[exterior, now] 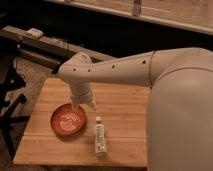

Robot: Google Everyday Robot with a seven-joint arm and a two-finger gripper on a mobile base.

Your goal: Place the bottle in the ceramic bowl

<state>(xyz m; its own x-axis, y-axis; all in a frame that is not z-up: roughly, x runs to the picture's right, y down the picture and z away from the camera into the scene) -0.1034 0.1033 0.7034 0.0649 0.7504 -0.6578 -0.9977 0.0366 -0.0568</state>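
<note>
The bottle (100, 136) is slim and pale with a light cap and a label. It lies on the wooden table (125, 107), just right of the ceramic bowl (68, 121). The bowl is shallow, round and red-orange with a paler mottled centre, near the table's front left. My gripper (83, 103) hangs from the white arm (115, 70) over the bowl's right rim, a little above and behind the bottle's cap. Nothing shows between the bottle and the gripper.
The table's front edge (80, 163) runs close below the bottle. A dark bench or rail (40, 45) with a small pale object stands behind the table at the left. My white body (182, 115) fills the right side.
</note>
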